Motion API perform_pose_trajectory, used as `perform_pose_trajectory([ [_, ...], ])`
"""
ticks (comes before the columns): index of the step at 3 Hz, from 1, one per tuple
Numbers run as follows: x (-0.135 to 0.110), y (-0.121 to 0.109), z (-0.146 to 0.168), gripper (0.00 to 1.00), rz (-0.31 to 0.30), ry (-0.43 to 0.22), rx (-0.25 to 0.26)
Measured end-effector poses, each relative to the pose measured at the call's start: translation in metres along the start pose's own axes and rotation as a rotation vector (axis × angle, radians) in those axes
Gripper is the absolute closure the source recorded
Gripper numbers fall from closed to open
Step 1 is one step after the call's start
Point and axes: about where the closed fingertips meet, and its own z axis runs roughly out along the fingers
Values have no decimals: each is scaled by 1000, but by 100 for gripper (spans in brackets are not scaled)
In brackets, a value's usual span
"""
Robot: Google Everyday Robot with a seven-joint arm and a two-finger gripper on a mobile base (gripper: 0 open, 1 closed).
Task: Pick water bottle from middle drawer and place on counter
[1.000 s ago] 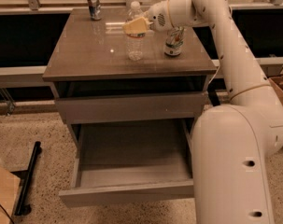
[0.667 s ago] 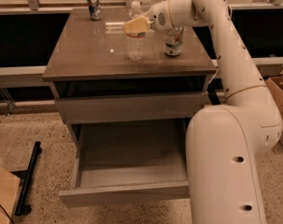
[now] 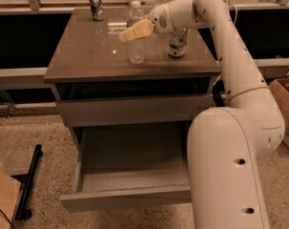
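Observation:
The water bottle (image 3: 136,49), clear with a white cap, stands upright on the glossy counter (image 3: 82,56) near its middle. My gripper (image 3: 130,32), at the end of the white arm reaching in from the right, sits at the bottle's upper body and covers part of it. The middle drawer (image 3: 127,198) is pulled out below; the part of its grey floor that shows has nothing on it. Its right end is hidden behind my body.
A dark silvery can (image 3: 95,4) stands at the counter's back left. A white-and-green can (image 3: 177,42) stands right of the bottle, under my arm. A shut drawer front (image 3: 134,109) is above the open drawer. A black bar (image 3: 28,182) lies on the floor; a cardboard box (image 3: 284,104) stands right.
The bottle and gripper stay in the same place on the counter. My white body has shifted left in the view, covering more of the drawer's right side.

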Motion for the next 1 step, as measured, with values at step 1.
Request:
perform_pose_trajectory([
  [1,0,0,0,0,0,0,0],
])
